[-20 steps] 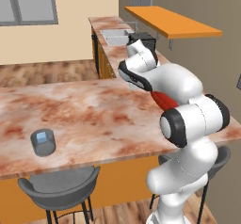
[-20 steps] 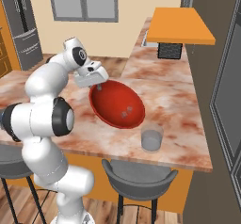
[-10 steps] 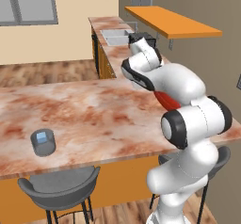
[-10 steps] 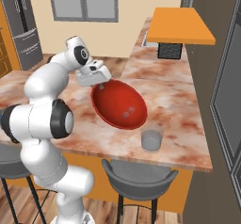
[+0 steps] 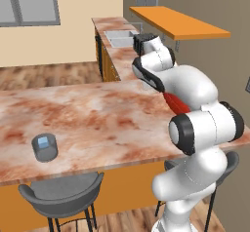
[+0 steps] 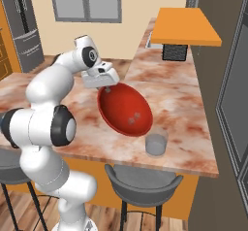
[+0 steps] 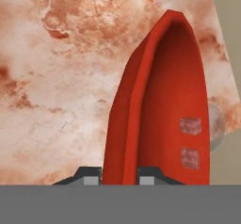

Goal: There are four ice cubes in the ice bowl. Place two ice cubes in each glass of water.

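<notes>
Above marble counter, end effector grips ice bowl, seemingly tilted further.

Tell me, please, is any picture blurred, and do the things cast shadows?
Hand view: soft and blocky, the two ice cubes in the bowl look tinted red. Right base view: sharp, flat even light, hardly any shadow under the glass. Left base view: sharp too, no glare on the counter.

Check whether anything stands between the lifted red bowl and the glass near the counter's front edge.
Nothing visible does. The gripper is shut on the rim of the ice bowl, which is tilted just beside the glass, with bare counter around them.
</notes>
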